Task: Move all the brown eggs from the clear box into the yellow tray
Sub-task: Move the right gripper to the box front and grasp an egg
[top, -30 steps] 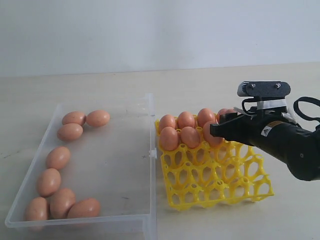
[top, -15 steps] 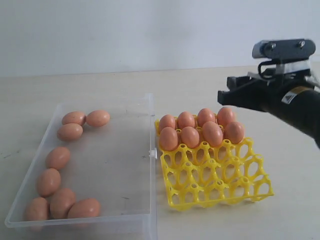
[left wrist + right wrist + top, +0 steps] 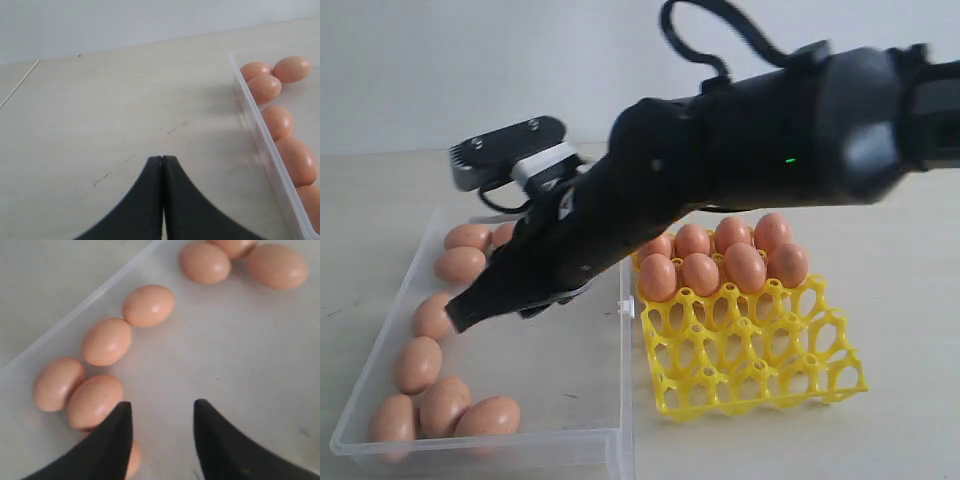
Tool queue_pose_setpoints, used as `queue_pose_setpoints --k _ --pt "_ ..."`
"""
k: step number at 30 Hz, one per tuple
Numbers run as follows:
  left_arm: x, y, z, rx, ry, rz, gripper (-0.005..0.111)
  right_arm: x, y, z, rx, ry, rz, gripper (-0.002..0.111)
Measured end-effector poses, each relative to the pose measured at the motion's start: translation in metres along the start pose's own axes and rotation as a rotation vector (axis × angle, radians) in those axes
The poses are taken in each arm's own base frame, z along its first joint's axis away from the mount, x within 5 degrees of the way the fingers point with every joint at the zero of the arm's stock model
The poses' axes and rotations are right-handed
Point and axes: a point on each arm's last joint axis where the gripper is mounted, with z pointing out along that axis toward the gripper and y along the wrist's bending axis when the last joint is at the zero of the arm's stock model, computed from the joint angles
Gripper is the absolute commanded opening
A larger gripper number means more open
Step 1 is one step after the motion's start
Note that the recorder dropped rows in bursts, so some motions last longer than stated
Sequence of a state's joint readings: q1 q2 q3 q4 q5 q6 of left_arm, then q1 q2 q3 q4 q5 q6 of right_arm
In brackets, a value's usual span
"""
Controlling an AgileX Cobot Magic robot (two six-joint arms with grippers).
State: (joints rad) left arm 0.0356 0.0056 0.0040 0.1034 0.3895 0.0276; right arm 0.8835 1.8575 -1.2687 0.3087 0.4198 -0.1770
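The brown eggs (image 3: 701,273) have smooth, matt shells. The clear box (image 3: 480,446) is transparent, colourless plastic with a slight sheen. The yellow tray (image 3: 760,376) is glossy moulded plastic. The desk (image 3: 100,110) looks pale, matt and faintly wood-grained, with small dark scuffs. The right gripper (image 3: 161,410) has smooth, matt black fingers (image 3: 110,445).

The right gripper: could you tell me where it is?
In the exterior view, the right gripper hangs open over the box, left of the tray, near the eggs by its left wall.
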Motion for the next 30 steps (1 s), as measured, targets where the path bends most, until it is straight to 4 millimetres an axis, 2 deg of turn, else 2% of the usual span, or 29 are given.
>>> queue_pose_setpoints --k 2,6,11,17,30 --pt "0.0 0.0 0.0 0.0 0.0 0.0 0.0 -0.006 0.012 0.018 -0.046 0.033 0.006 0.061" --pt "0.0 0.0 0.0 0.0 0.0 0.0 0.0 -0.014 0.021 0.05 -0.089 0.081 0.017 0.061" --pt "0.0 0.0 0.0 0.0 0.0 0.0 0.0 -0.014 0.028 0.071 -0.119 0.141 0.021 0.061" --pt "0.0 0.0 0.0 0.0 0.0 0.0 0.0 -0.009 0.03 0.085 -0.142 0.207 0.034 0.061" --pt "0.0 0.0 0.0 0.0 0.0 0.0 0.0 0.001 0.032 0.095 -0.158 0.267 0.049 0.061"
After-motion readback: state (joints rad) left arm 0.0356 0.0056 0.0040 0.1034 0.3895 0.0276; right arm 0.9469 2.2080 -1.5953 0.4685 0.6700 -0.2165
